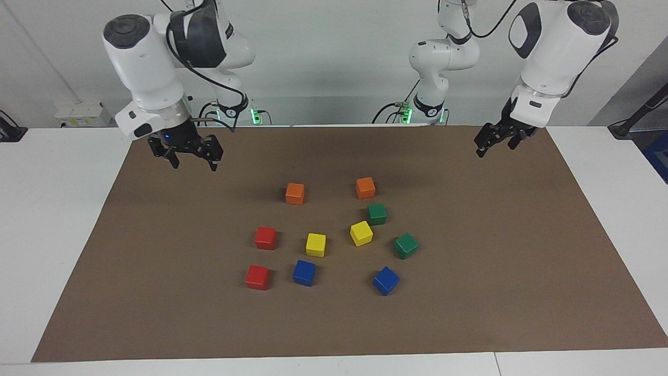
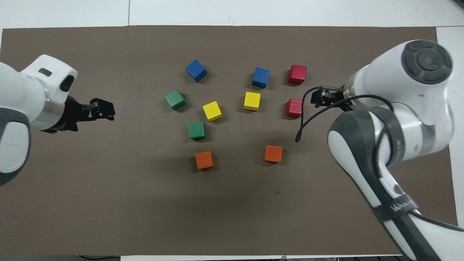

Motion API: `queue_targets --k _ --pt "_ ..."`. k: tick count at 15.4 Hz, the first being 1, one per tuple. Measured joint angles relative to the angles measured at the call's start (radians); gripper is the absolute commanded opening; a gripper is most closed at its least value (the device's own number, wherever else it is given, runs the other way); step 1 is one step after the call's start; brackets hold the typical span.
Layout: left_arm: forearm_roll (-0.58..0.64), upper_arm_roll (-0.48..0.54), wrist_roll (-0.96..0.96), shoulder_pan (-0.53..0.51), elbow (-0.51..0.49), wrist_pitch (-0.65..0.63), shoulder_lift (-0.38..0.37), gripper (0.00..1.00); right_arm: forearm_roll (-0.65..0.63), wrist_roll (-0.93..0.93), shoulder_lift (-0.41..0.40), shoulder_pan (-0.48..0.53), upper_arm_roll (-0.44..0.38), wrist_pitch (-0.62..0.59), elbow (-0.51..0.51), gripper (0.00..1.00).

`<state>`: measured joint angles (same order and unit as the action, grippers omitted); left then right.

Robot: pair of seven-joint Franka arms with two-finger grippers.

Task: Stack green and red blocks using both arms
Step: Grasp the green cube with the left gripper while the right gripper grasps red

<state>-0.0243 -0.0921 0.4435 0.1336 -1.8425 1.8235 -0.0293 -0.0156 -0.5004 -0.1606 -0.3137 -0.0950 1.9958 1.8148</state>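
Observation:
Two green blocks (image 1: 377, 214) (image 1: 406, 246) lie on the brown mat toward the left arm's end of the cluster, shown from above as green blocks (image 2: 197, 131) (image 2: 175, 99). Two red blocks (image 1: 265, 237) (image 1: 258, 277) lie toward the right arm's end, in the overhead view as red blocks (image 2: 295, 108) (image 2: 297, 74). All stand singly, apart. My right gripper (image 1: 194, 163) (image 2: 314, 100) hangs open and empty above bare mat, just short of the cubes. My left gripper (image 1: 493, 146) (image 2: 108, 112) hangs open and empty over the mat near its own end.
Two orange cubes (image 1: 295, 193) (image 1: 365, 187) lie nearest the robots. Two yellow cubes (image 1: 315, 244) (image 1: 361, 233) sit mid-cluster, and two blue cubes (image 1: 304, 272) (image 1: 386, 280) lie farthest out. The brown mat (image 1: 156, 292) covers the white table (image 1: 47, 209).

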Motion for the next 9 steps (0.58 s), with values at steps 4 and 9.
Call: queue_targets --k 4,9 --pt "0.000 -0.004 0.203 0.118 -0.007 0.164 0.125 1.00 0.018 -0.042 -0.121 -0.012 0.000 0.129 0.001 1.00" --pt "0.000 -0.005 0.243 0.181 -0.011 0.274 0.212 1.00 0.036 -0.068 -0.200 -0.028 0.000 0.213 0.001 1.00"
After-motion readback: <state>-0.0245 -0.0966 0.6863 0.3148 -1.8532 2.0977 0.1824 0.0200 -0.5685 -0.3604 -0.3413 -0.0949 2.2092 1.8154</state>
